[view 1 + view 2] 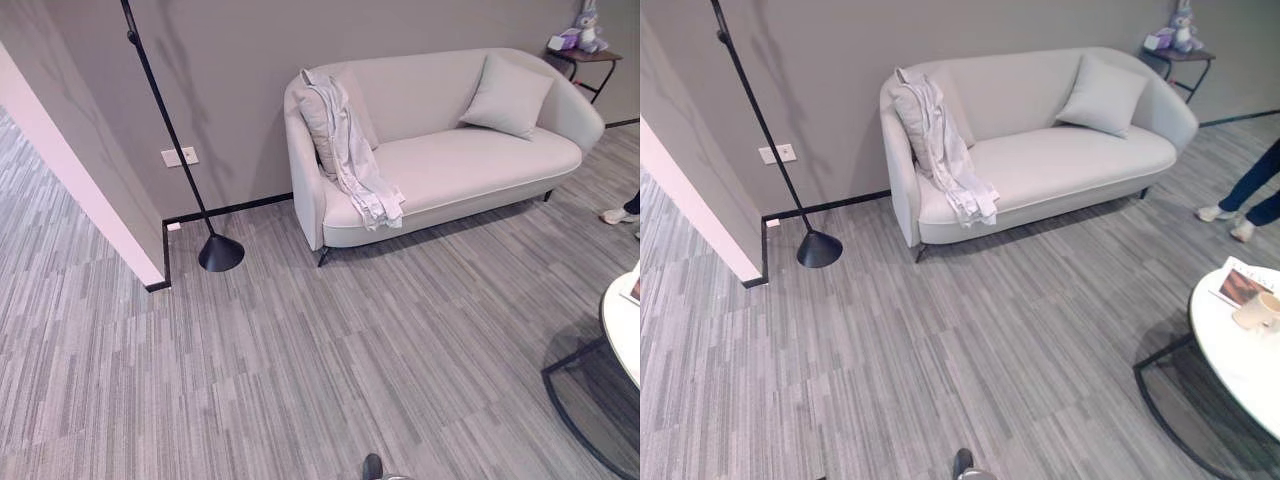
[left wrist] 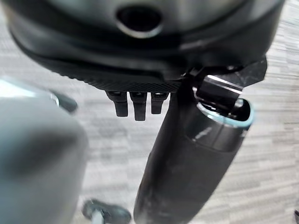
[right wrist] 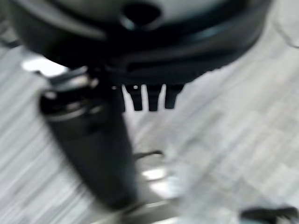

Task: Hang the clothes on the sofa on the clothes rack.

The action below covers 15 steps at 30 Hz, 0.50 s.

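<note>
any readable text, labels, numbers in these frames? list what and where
None can be read.
Booklet or card on the round white table: shows a picture, any print too small to make out.
Small box beside the plush toy on the side table: too small to read.
Wall socket plate: no marking visible.
Garment on the sofa: no label visible.

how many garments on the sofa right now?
1 that I can make out: a pale grey garment draped over the sofa at its left end, from backrest down over the seat edge. A cushion sits at the right end; the folds could hide a second piece.
</note>
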Tool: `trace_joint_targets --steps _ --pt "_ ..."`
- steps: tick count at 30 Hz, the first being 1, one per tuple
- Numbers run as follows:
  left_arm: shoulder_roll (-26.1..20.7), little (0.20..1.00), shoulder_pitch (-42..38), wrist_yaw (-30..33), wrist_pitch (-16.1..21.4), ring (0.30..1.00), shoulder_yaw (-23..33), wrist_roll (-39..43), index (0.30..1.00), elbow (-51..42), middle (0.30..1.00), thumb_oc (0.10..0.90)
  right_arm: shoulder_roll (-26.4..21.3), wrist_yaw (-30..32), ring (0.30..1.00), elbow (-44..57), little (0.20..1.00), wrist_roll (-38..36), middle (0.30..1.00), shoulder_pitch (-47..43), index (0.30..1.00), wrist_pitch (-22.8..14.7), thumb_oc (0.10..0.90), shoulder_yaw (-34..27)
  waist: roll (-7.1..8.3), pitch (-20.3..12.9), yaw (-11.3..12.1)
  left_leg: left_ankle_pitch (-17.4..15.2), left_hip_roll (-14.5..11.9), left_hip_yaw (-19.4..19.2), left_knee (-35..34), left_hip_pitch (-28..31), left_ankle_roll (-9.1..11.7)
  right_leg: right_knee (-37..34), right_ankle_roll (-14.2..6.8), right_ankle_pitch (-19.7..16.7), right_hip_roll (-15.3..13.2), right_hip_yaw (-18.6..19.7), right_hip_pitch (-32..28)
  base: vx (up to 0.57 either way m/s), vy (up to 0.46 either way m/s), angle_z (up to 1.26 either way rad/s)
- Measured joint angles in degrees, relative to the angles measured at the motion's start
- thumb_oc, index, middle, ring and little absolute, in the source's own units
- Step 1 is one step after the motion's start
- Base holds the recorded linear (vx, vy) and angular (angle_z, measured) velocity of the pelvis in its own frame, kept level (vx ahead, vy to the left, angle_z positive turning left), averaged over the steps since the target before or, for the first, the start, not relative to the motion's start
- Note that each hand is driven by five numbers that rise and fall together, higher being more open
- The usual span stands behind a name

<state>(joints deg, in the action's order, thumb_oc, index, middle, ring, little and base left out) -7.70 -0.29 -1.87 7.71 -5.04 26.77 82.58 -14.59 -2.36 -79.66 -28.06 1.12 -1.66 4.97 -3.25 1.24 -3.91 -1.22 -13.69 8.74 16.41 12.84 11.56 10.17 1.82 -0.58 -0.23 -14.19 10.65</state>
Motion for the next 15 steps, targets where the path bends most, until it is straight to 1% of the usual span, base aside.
trace_joint_targets --steps 1,2,3,4,5,6,7,8,9,10,11,12,13,14,15 --pt "-0.03 0.900 -0.25 0.03 0.00 0.900 0.19 0.08 0.900 -0.49 0.900 0.800 0.40 0.06 0.900 0.39 0.900 0.31 0.900 -0.43 0.900 -0.66 0.800 0.52 0.53 0.03 0.29 3.49 -0.94 0.07 3.30 -0.57 -0.35 -0.80 1.41 1.08 1.72 -0.43 -2.18 0.75 -0.768 0.18" --pt "-1.19 0.900 -0.18 0.09 -0.16 0.900 1.33 0.28 0.900 -1.40 0.900 0.800 1.77 0.04 0.900 1.42 0.900 0.51 0.900 -0.24 0.900 -1.18 0.800 1.44 3.52 0.01 1.35 14.20 -1.29 -1.12 12.74 -4.21 -1.24 -4.79 3.53 2.74 3.31 -0.13 -7.95 0.54 -0.616 -0.10" --pt "-1.70 0.900 -0.25 0.20 0.03 0.900 1.28 0.26 0.900 -2.42 0.900 0.800 2.27 0.14 0.900 1.22 0.900 0.58 0.900 -0.57 0.900 -1.58 0.800 2.30 5.50 -0.04 2.18 15.83 -1.85 -2.02 19.60 -7.26 -0.60 -5.85 4.50 3.36 3.57 0.54 -9.79 0.50 -0.525 -0.03" --pt "-2.26 0.900 -0.31 0.93 0.31 0.900 0.59 0.14 0.900 -5.18 0.900 0.800 2.63 0.28 0.900 1.42 0.900 0.91 0.900 -1.28 0.900 -1.70 0.800 2.61 7.20 0.23 2.60 14.10 -1.36 -2.25 27.14 -13.34 -1.22 -5.34 6.59 5.21 3.43 0.46 -10.25 0.29 -0.215 0.17" --pt "-4.37 0.900 -1.64 1.13 0.93 0.900 -0.82 0.19 0.900 -7.05 0.900 0.800 2.60 0.46 0.900 1.37 0.900 1.35 0.900 -1.77 0.900 -1.76 0.800 2.82 7.89 0.80 3.86 11.48 -3.46 -7.37 37.51 -21.11 -8.04 -7.70 8.02 6.80 3.95 1.41 -12.44 0.26 -0.123 0.23" --pt "-5.61 0.900 -2.35 1.03 1.19 0.900 -1.15 0.34 0.900 -9.06 0.900 0.800 2.69 1.17 0.900 0.31 0.900 2.05 0.900 -2.91 0.900 -1.10 0.800 2.88 9.26 2.47 5.46 6.67 -3.44 -11.19 41.49 -24.47 -11.87 -8.79 7.34 6.03 3.51 1.88 -14.85 0.29 -0.065 0.13" --pt "-6.25 0.900 -2.46 1.06 1.75 0.900 -0.87 1.21 0.900 -9.92 0.900 0.800 2.91 1.73 0.900 -0.99 0.900 3.17 0.900 -4.11 0.900 -0.91 0.800 3.22 10.06 3.72 7.05 2.51 0.79 -11.93 41.19 -28.53 -11.96 -9.96 7.01 6.29 2.47 2.59 -16.89 0.31 -0.005 -0.02" --pt "-6.26 0.900 -2.85 1.11 1.82 0.900 -0.87 1.98 0.900 -9.94 0.900 0.800 2.53 2.23 0.900 -1.11 0.900 3.87 0.900 -4.48 0.900 -0.79 0.800 3.25 10.81 3.87 7.70 0.45 4.51 -11.56 39.68 -32.09 -11.66 -10.59 6.56 6.54 1.66 2.54 -17.61 0.36 0.038 -0.38" --pt "-5.16 0.900 -3.02 0.90 1.99 0.900 -0.20 4.15 0.900 -10.14 0.900 0.800 0.86 2.94 0.900 -0.99 0.900 6.00 0.900 -6.90 0.900 -0.65 0.800 5.32 9.75 5.58 10.08 -1.59 10.92 -12.72 25.37 -37.35 -10.44 -11.72 3.39 7.74 1.35 3.63 -20.08 0.51 0.053 -0.65" --pt "-3.20 0.900 -2.23 1.47 1.89 0.900 1.51 5.53 0.900 -9.13 0.900 0.800 -0.29 2.71 0.900 -0.79 0.900 7.24 0.900 -7.10 0.900 -1.16 0.800 7.24 6.63 6.06 10.72 1.10 14.84 -14.81 4.64 -37.64 -9.70 -14.36 1.60 8.37 3.62 3.61 -24.71 0.49 0.038 -0.92" --pt "-3.18 0.900 -1.21 1.33 1.59 0.900 1.70 5.66 0.900 -7.67 0.900 0.800 0.05 2.74 0.900 -0.44 0.900 7.74 0.900 -7.64 0.900 -1.57 0.800 8.56 6.14 5.77 11.50 2.15 16.46 -15.25 -1.22 -37.53 -10.15 -15.54 0.39 9.77 4.02 3.55 -27.37 0.46 0.030 -0.99" --pt "-2.46 0.900 0.07 1.17 1.23 0.900 3.26 5.87 0.900 -5.74 0.900 0.800 0.55 2.63 0.900 -0.80 0.900 8.33 0.900 -7.81 0.900 -1.49 0.800 10.32 6.13 5.43 12.08 2.19 19.09 -14.80 -9.43 -36.15 -10.59 -15.54 -0.20 12.11 4.20 5.10 -29.55 0.55 0.031 -0.97" --pt "-2.32 0.900 1.07 1.08 0.40 0.900 5.72 6.80 0.900 -2.97 0.900 0.800 2.02 2.51 0.900 -1.07 0.900 9.96 0.900 -6.85 0.900 -1.43 0.800 10.35 7.62 5.36 12.29 3.42 22.45 -14.50 -8.34 -35.72 -14.37 -15.42 -1.79 13.44 4.39 6.68 -32.78 0.47 0.035 -0.97" --pt "-2.21 0.900 2.86 1.15 0.22 0.900 7.06 6.80 0.900 -1.53 0.900 0.800 2.56 2.50 0.900 -1.25 0.900 10.84 0.900 -4.95 0.900 -1.11 0.800 10.26 6.70 4.66 12.20 3.51 22.26 -13.13 -7.72 -32.31 -19.87 -13.58 -1.83 13.48 6.54 7.95 -35.12 0.47 0.045 -0.44" --pt "-2.36 0.900 3.54 1.28 -0.32 0.900 7.53 6.82 0.900 -0.91 0.900 0.800 3.67 2.75 0.900 -1.22 0.900 11.28 0.900 -3.94 0.900 -1.22 0.800 10.25 7.88 4.45 11.54 7.03 22.57 -12.47 -6.93 -31.01 -21.25 -11.62 -1.93 13.55 6.74 8.06 -36.41 0.20 0.035 -0.03"
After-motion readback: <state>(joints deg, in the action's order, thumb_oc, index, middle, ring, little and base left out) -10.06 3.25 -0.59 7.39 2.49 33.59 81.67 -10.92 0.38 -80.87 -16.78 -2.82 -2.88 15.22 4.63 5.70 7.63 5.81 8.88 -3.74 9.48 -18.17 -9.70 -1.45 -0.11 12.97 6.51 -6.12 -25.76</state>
